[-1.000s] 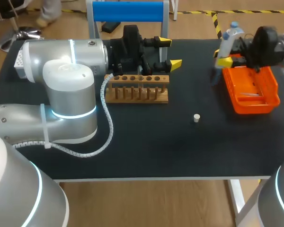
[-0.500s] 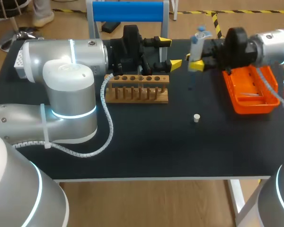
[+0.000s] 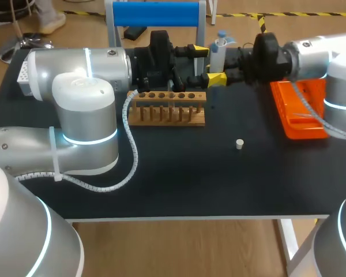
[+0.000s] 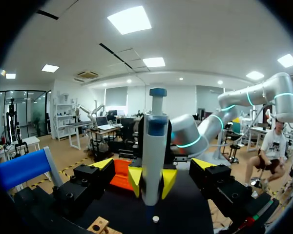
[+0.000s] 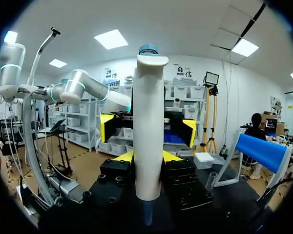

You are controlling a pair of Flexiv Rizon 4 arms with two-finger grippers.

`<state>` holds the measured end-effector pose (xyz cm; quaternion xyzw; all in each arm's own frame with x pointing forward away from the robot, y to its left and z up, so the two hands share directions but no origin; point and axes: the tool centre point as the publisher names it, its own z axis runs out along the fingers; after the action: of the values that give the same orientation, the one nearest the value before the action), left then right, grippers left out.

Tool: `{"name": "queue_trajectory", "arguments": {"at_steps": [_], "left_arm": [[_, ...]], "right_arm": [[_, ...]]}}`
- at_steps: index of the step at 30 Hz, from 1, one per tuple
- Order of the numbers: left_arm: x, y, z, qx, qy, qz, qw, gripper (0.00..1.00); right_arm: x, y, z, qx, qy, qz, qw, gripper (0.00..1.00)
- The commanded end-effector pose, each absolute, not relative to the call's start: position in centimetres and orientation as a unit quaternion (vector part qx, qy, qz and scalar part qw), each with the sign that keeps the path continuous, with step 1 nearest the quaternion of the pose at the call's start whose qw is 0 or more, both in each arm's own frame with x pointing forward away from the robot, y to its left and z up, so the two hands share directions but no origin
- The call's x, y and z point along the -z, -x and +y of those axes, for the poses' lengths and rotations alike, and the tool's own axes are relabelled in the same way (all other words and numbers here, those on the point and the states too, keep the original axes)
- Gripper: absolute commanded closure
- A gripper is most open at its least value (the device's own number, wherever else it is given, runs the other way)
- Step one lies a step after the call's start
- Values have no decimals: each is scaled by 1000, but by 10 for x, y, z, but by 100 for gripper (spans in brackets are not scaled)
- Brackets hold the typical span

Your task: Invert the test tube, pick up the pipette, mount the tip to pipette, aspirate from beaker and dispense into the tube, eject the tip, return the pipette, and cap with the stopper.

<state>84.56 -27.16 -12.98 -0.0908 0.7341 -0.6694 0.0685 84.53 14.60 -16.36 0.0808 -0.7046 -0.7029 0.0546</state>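
A white pipette (image 3: 221, 45) with a blue top stands upright, and my right gripper (image 3: 220, 74) is shut on its body. It hangs between the spread fingers of my left gripper (image 3: 206, 63), which is open and does not touch it. In the left wrist view the pipette (image 4: 154, 146) stands straight ahead with the right arm's yellow tips clamped on its lower part. In the right wrist view the pipette (image 5: 149, 136) rises from my right gripper (image 5: 147, 158), facing the left gripper's yellow tips. A small white stopper (image 3: 239, 143) lies on the black table. A clear tube (image 5: 210, 181) stands beyond the right gripper's side.
A wooden tube rack (image 3: 168, 108) sits just in front of the two grippers. An orange tray (image 3: 303, 112) lies at the right side of the table. A blue-topped stand (image 3: 155, 14) rises at the table's far edge. My bulky left arm covers the table's left part.
My right arm has carried the pipette leftward from above the orange tray to between the left gripper's fingers. The left arm has kept still.
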Motion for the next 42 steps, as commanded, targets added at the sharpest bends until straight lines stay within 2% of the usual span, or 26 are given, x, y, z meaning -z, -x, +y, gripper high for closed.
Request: {"name": "queue_trajectory", "arguments": {"at_steps": [1,42], "left_arm": [[131,-845,-273,671,92,733,71,0],[131,-845,-273,671,92,733,71,0]], "right_arm": [[168,-844,150,706,-74,-703,50,100],[173,-848,164,705,-63,-705,38,100]]}}
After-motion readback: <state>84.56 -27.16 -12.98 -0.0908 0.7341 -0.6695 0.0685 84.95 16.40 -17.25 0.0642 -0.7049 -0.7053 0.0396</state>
